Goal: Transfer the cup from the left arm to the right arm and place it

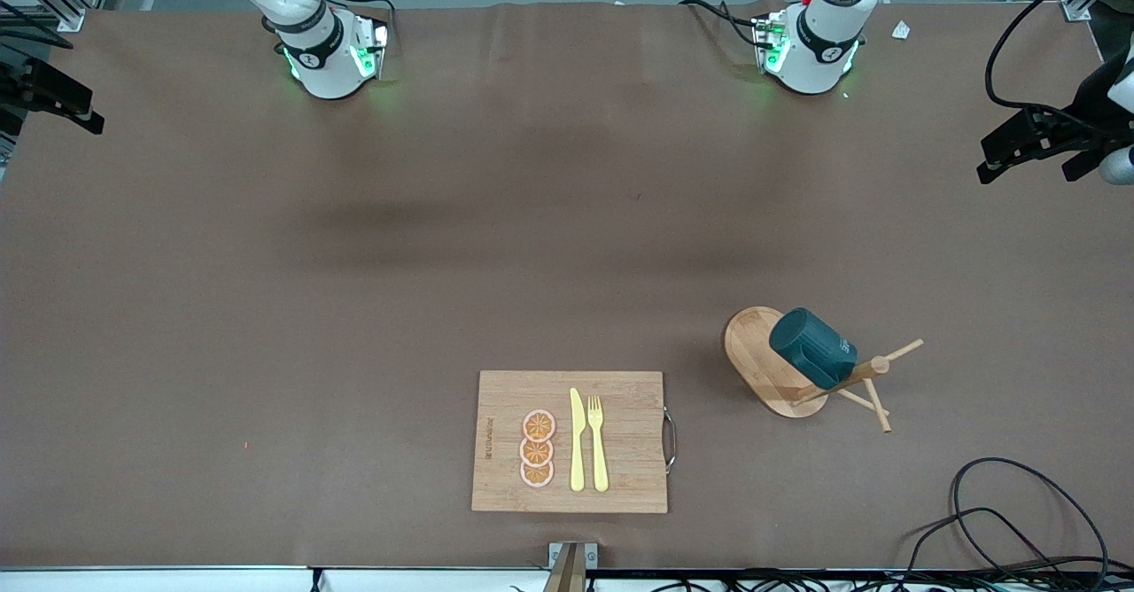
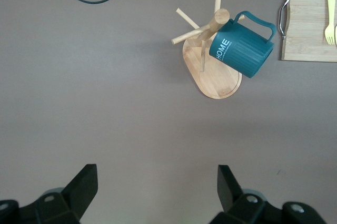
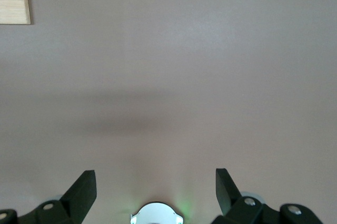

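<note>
The cup (image 1: 811,346), dark teal with a side handle, hangs tilted on a peg of the wooden rack (image 1: 757,362) toward the left arm's end of the table. The left wrist view looks down on the cup (image 2: 242,50) and the rack (image 2: 216,79) from high up. My left gripper (image 2: 158,174) is open and empty over bare brown table, well apart from the cup. My right gripper (image 3: 156,176) is also open and empty, over bare table next to its own base. Both grippers show in the front view.
A wooden cutting board (image 1: 620,432) near the front edge carries a yellow knife (image 1: 577,440), a yellow fork (image 1: 598,441) and three orange slices (image 1: 538,448). Black cables (image 1: 1019,521) loop at the front corner by the rack. The two arm bases stand along the back edge.
</note>
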